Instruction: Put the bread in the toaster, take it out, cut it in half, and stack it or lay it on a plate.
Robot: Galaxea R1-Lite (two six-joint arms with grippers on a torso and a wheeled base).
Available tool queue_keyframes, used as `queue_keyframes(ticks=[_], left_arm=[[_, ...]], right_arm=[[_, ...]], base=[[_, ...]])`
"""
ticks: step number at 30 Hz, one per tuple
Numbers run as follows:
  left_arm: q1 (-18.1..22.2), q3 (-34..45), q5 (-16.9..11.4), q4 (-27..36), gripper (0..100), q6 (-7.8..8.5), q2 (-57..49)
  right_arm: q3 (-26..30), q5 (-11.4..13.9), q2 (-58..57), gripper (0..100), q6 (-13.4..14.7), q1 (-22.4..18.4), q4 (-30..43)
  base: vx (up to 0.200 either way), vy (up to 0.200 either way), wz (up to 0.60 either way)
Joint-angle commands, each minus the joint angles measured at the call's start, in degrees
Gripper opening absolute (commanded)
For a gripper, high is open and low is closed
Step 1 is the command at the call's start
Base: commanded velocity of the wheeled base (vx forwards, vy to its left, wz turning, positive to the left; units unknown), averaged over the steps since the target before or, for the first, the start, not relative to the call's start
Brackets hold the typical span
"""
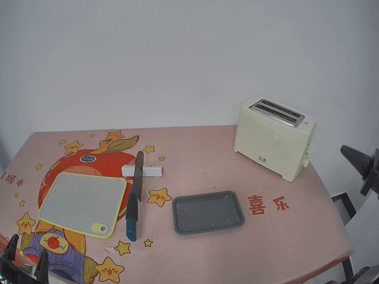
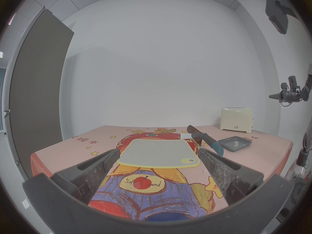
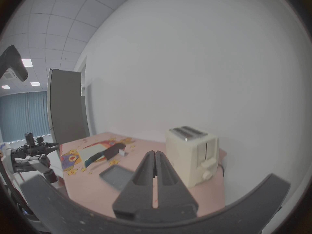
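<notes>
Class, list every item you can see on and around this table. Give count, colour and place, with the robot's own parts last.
cream two-slot toaster: one, cream, far right of the table.
grey rectangular tray: one, dark grey, mid-table, crumbs inside.
dark-bladed knife with teal handle: one, black and teal, between board and tray, blade propped on the block.
small white block: one, white, under the blade.
grey cutting board with yellow-green rim: one, near left.
pink cartoon-printed tablecloth: one, covering the table.
left hand: one, black, open, near-left corner.
right hand: one, black, shut, raised right of the toaster.
</notes>
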Motion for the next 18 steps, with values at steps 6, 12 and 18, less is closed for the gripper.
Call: queue_keyframes(ticks=[6, 12, 18], left_arm=[[0.02, 1.01, 0.02, -0.04, 100, -0.10, -0.75], [0.02, 1.01, 0.02, -0.04, 100, -0.01, -0.75], [0.02, 1.01, 0.02, -0.04, 100, -0.01, -0.75]], right_arm=[[-7.90, 0.86, -17.20, 0, -6.52, 1.03, 27.60], [-7.72, 0.69, -17.02, 0, -6.52, 0.59, 27.86], [-7.64, 0.69, -16.93, 0, -6.60, 0.50, 28.12]], base=[[0.000, 0.000, 0.00], [0.000, 0.000, 0.00], [0.000, 0.000, 0.00]])
